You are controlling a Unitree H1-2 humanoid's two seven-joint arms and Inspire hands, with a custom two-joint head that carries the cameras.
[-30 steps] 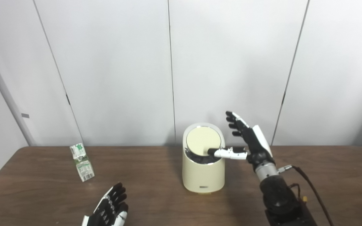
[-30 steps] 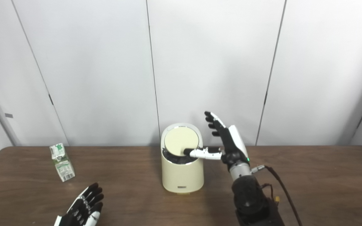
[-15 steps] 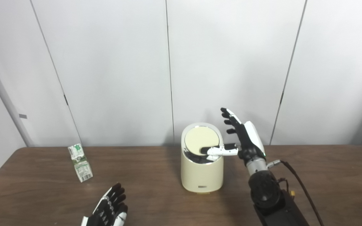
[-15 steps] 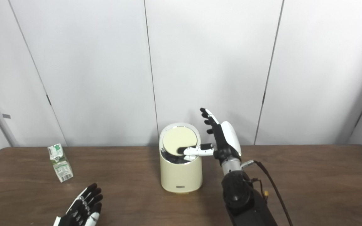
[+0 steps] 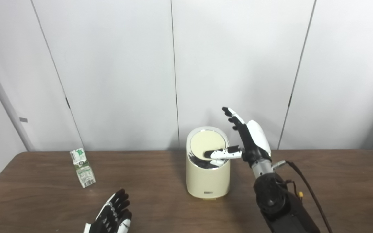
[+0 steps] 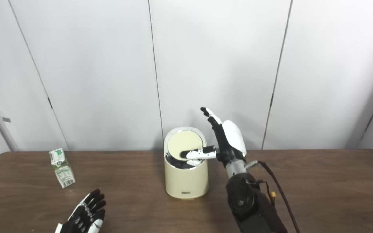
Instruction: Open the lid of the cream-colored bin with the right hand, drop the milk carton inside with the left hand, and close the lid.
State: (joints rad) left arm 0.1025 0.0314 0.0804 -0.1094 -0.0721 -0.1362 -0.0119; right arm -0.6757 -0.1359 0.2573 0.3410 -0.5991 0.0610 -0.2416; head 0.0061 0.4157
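Observation:
The cream-colored bin [image 5: 208, 179] stands mid-table. Its round lid [image 5: 206, 147] is still shut, and a dark glossy band shows at the front rim. My right hand [image 5: 249, 140] is just right of the bin, open, fingers pointing up. Its thumb reaches left over the rim and touches the lid's lower edge. The green-and-white milk carton [image 5: 83, 167] stands tilted at the far left of the table. My left hand [image 5: 112, 215] rests open near the front edge, well away from the carton, holding nothing.
The brown wooden table [image 5: 335, 181] fills the lower part of the view. White wall panels stand right behind it. A black cable [image 5: 306, 187] runs from the right wrist down along the forearm.
The right hand has moved left toward the bin and risen a little, its thumb pushing further across the lid. The camera shifted slightly. The left hand and the carton stay still.

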